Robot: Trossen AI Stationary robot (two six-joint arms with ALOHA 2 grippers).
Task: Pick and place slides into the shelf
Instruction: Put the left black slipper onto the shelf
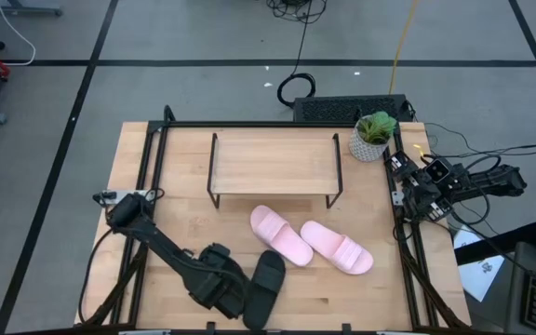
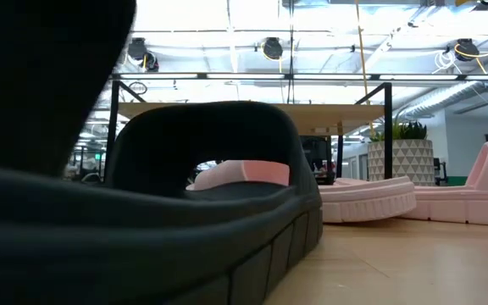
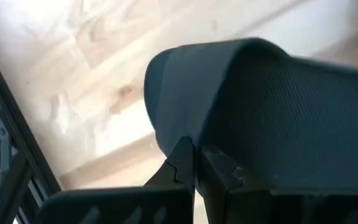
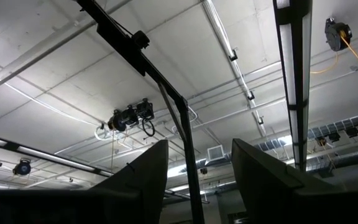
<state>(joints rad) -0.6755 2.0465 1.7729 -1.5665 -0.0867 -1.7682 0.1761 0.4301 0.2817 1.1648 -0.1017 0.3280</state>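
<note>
Black slide [image 2: 219,203], nearest the low camera, fills the foreground: its wide strap arches over the footbed, and the sole lies flat on the counter [image 1: 184,223] near the front edge. Left claw [image 1: 234,290] has its fingers [image 3: 179,163] drawn together at the near edge of the strap, as the left wrist view shows them meeting against the dark textured band; the thin strap rim is the likely purchase, since the sole is too broad to span. Whether the rim is truly pinched between the pads or merely touched cannot be told. Only one black slide is visible in the high view, lying heel toward the front edge and just beside the left arm's wrist.

Outward from the claw, the two pink slides [image 1: 310,244] lie side by side at centre, angled, their toes pointing in opposite directions, between the black slide and the shelf [image 1: 274,163]. The shelf stands toward the back of the counter on its wire legs, its plank top bare, so no slide has been placed yet. A potted plant [image 1: 374,136] sits at the shelf's right end, clear of the route.

Right claw [image 4: 197,180], parked off the counter's right edge and aimed at the ceiling, waits with fingers apart and nothing between them.
</note>
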